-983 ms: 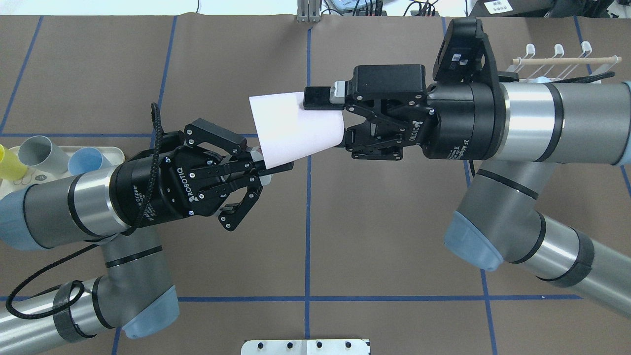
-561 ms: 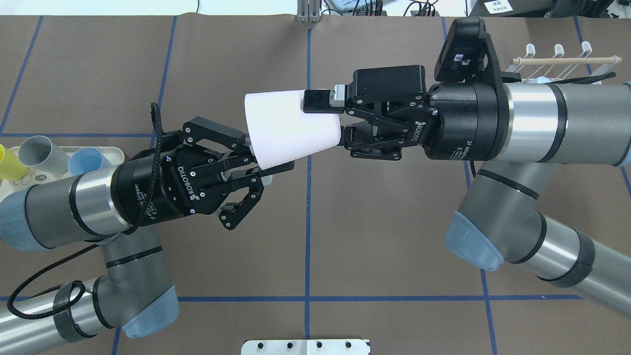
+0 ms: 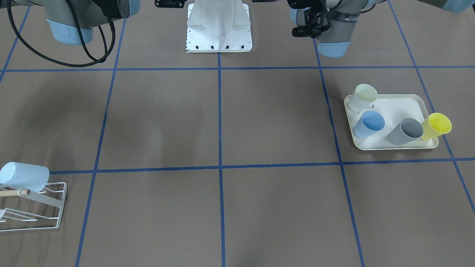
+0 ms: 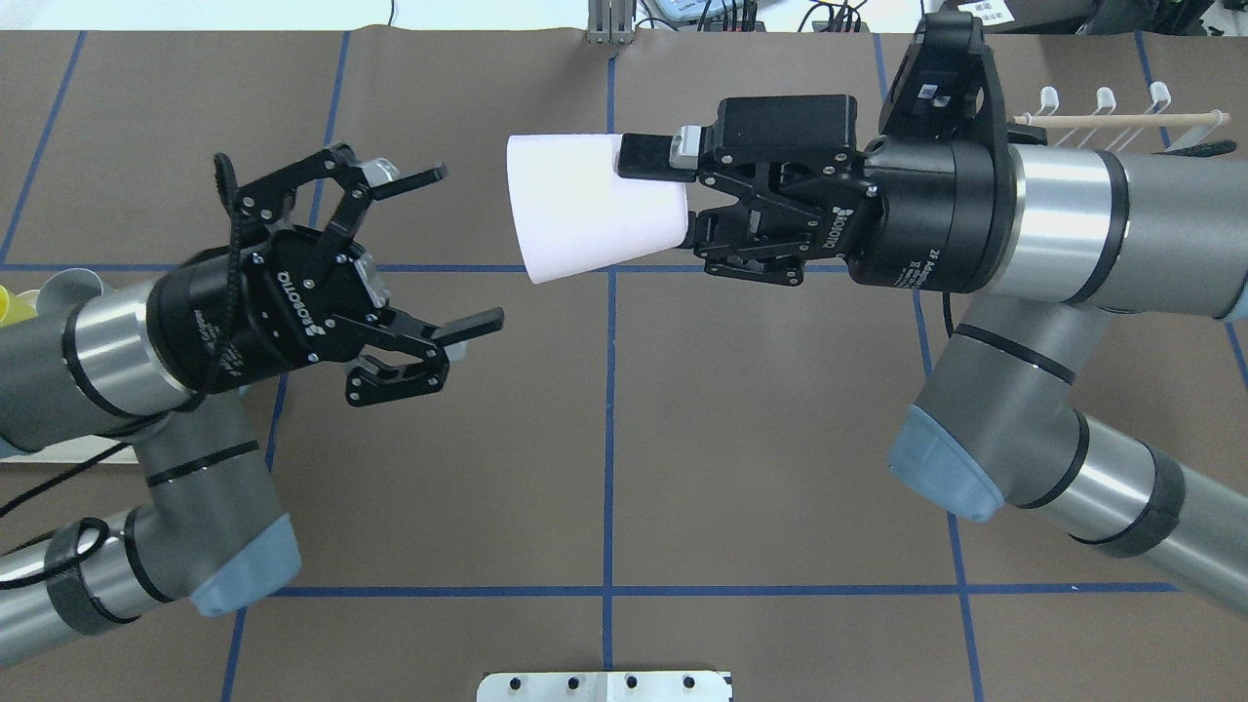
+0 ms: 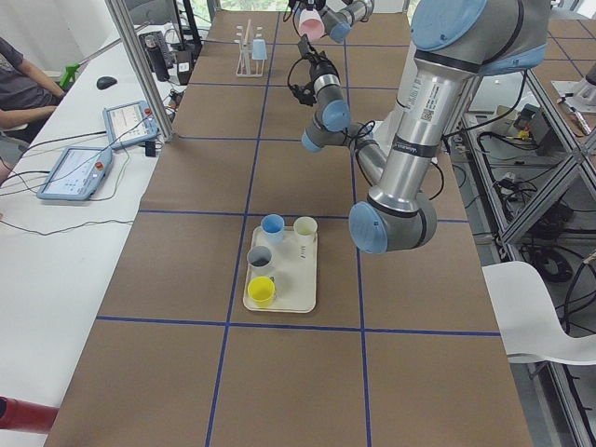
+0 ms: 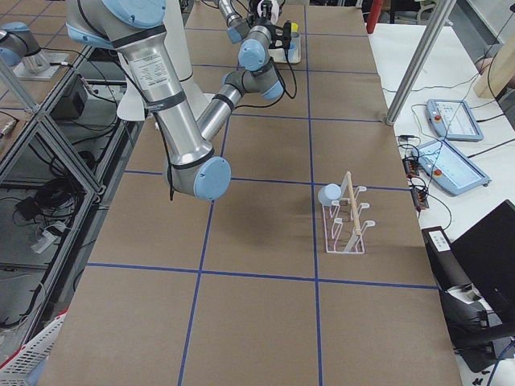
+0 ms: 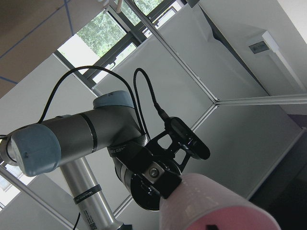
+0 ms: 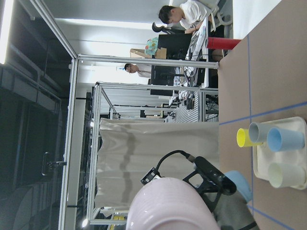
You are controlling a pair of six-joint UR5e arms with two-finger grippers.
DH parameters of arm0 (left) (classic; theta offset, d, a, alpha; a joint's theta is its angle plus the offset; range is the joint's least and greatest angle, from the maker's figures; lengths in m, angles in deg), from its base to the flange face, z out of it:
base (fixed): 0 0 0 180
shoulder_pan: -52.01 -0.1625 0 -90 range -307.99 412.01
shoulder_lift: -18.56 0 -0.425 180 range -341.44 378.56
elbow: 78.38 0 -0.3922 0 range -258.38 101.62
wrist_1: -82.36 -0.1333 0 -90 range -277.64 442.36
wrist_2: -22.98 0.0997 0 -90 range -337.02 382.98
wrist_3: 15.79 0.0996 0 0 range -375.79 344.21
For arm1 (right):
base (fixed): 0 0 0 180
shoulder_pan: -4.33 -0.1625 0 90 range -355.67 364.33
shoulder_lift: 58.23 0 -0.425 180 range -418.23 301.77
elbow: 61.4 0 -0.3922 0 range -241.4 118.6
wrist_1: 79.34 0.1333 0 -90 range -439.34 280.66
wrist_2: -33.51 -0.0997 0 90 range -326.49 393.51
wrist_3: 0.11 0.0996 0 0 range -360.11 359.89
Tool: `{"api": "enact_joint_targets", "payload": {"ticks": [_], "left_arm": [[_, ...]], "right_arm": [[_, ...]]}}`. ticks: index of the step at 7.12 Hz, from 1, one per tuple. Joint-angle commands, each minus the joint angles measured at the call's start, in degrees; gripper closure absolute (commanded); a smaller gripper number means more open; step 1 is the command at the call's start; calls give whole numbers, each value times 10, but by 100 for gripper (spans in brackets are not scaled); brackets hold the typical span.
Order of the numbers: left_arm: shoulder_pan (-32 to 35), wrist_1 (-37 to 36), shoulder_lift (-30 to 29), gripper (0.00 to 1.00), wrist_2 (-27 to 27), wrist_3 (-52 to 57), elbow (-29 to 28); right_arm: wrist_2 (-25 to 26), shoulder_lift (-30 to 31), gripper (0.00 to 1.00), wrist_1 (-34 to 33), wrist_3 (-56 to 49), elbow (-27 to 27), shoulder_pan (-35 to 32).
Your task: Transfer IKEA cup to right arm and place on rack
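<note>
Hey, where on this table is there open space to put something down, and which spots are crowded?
The middle of the table is bare, in front of the white base plate, between the rack and the tray. Crowded: the tray, with four cups, and the rack, already carrying a light blue cup.

**Table with blue taped grid**
The brown table (image 3: 259, 111) carries a cream tray (image 3: 400, 107) towards the robot's left end, a white wire rack (image 3: 46, 200) at its right end, and a white mount plate (image 3: 219, 35) at the robot's edge.
</note>
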Motion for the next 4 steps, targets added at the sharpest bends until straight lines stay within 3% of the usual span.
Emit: {"api": "enact_joint_targets", "payload": {"ticks": [1, 3, 4], "left_arm": [[62, -4, 61, 0, -69, 88, -4], [75, -53, 91, 0, -84, 175, -7], [105, -97, 107, 0, -156, 260, -7]], "right_arm": [[8, 42, 79, -9, -15, -24, -57], [-30, 123, 79, -69, -138, -29, -127], [-66, 159, 79, -115, -234, -29, -169]]}}
